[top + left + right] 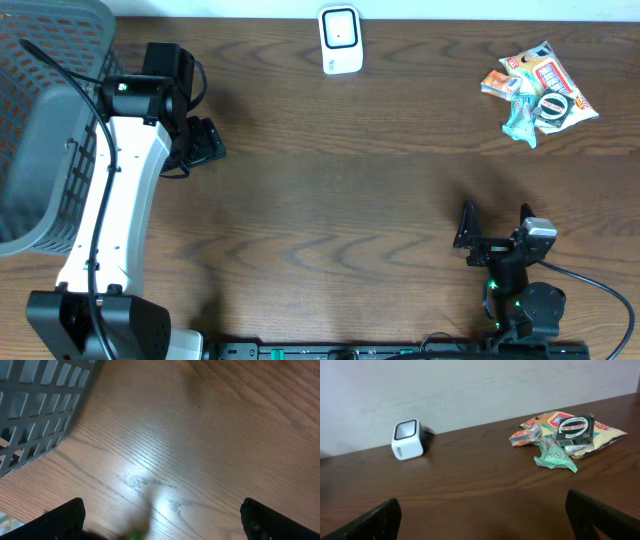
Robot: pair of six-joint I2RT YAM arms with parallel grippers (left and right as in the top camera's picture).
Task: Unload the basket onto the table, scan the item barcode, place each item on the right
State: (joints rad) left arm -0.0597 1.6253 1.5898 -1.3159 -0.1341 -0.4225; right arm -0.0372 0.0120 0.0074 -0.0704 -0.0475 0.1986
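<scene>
Dark brown worktop (350, 200), strong wavy wood grain, slightly glossy with a pale glare patch in the left wrist view.

At the back edge near the middle: small white scanner (340, 40), a rounded cube with a dark square window, standing alone against the pale wall (408, 440).

Far right rear corner: loose pile of packets (538, 90), well apart from the scanner. Crinkly yellow-and-red foil bag at the bottom, a square dark box with a round printed label on top of it, a crumpled teal sachet at the front and a small orange wrapper on the left side (567, 435). No barcode readable from here.

Far left: grey plastic basket (40, 120), lattice walls with rectangular slots, a black cable trailing over its rim.

Left pincer (205, 145) just beside the basket's corner, fingers spread to full width, gripping nothing; only bare wood between the two black tips (161, 510).

Right pincer (497, 222) low at the near right, likewise gaping fully and empty, aimed along the worktop toward the back wall (481, 505). Open wood between it and the packets, nothing standing in that stretch; scanner off to its left, also unobstructed. White left arm shell, black joints; green light at the right arm's wrist.
</scene>
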